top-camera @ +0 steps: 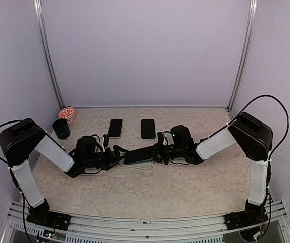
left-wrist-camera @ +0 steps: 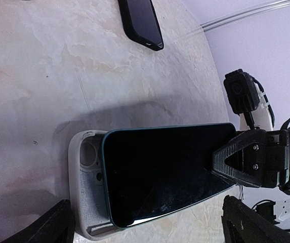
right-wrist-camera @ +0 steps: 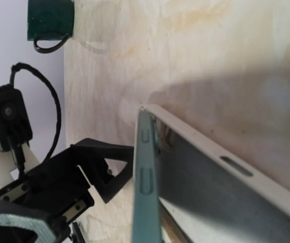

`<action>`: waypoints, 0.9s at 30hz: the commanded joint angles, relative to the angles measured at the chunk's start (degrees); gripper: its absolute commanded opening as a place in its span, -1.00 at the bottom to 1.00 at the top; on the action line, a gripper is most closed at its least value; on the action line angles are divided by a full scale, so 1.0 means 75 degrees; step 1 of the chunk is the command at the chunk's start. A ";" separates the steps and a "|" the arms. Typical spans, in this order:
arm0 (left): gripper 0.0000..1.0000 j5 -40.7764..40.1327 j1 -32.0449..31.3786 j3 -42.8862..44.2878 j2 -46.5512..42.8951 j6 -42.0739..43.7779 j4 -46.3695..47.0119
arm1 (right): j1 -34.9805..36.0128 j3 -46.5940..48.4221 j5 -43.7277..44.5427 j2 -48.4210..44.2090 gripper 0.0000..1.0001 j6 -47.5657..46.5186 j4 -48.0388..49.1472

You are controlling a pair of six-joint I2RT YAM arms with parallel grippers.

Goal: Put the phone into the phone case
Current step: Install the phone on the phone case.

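Phone [top-camera: 137, 154] and case [top-camera: 140, 165] sit mid-desk [top-camera: 185, 192] in the overhead view, between the two arms. The phone's long axis runs left to right there. Its right end is clamped in the right end effector [top-camera: 161, 151], and its left end reaches toward the left end effector [top-camera: 117, 152], whose fingers are spread wide and hold nothing. This view takes in the two dark handsets [top-camera: 115, 127] farther back and the green mug [top-camera: 61, 129] at the far left.

The left wrist camera shows the phone's face: a blank black screen with a thin teal rim, lying over the pale case and skewed slightly against it. The case's camera cut-out [left-wrist-camera: 89, 152] is left uncovered past the phone's free end. The right end effector's black fingers pinch the opposite short end.

The right wrist camera gives the phone edge-on, which neither other view does. It shows a teal side with two buttons, tilted above the case's grey inside. One corner meets the white case wall [right-wrist-camera: 220, 162], and the rest is not seated.
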 commanded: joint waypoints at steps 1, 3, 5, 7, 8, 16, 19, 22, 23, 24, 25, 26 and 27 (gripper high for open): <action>0.98 0.0073 -0.0084 -0.0056 0.0106 -0.0040 0.0272 | 0.0082 0.0178 -0.0030 0.0075 -1.00 0.0055 0.0537; 0.98 0.0082 -0.0097 -0.0051 0.0115 -0.0044 0.0278 | 0.0085 0.0174 -0.0048 0.0105 -1.00 0.0059 0.0512; 0.98 0.0079 -0.0117 -0.0047 0.0115 -0.0055 0.0287 | 0.0081 0.0152 -0.0060 0.0147 -1.00 0.0092 0.0511; 0.98 0.0063 -0.0148 -0.0050 0.0123 -0.0065 0.0298 | 0.0082 0.0109 -0.0087 0.0187 -1.00 0.0150 0.0546; 0.98 0.0036 -0.0160 -0.0050 0.0125 -0.0056 0.0301 | 0.0081 0.0098 -0.0105 0.0213 -1.00 0.0184 0.0574; 0.98 0.0017 -0.0214 -0.0027 0.0179 -0.0076 0.0336 | 0.0079 0.0074 -0.0312 0.0467 -1.00 0.0307 0.0652; 0.98 0.0000 -0.0214 -0.0017 0.0197 -0.0079 0.0325 | 0.0073 0.0076 -0.0362 0.0560 -1.00 0.0341 0.0673; 0.98 0.0007 -0.0214 0.0013 0.0239 -0.0057 0.0324 | 0.0076 0.0075 -0.0436 0.0656 -1.00 0.0430 0.0772; 0.98 0.0010 -0.0214 0.0025 0.0254 -0.0065 0.0325 | 0.0077 0.0081 -0.0449 0.0698 -1.00 0.0459 0.0803; 0.98 0.0012 -0.0224 0.0040 0.0268 -0.0071 0.0325 | 0.0073 0.0093 -0.0468 0.0728 -1.00 0.0479 0.0832; 0.98 0.0022 -0.0230 0.0055 0.0275 -0.0065 0.0325 | 0.0072 0.0099 -0.0475 0.0765 -1.00 0.0499 0.0853; 0.98 0.0023 -0.0237 0.0064 0.0281 -0.0064 0.0316 | 0.0075 0.0100 -0.0478 0.0814 -1.00 0.0529 0.0892; 0.98 0.0024 -0.0240 0.0078 0.0282 -0.0066 0.0313 | 0.0075 0.0101 -0.0495 0.0860 -1.00 0.0565 0.0916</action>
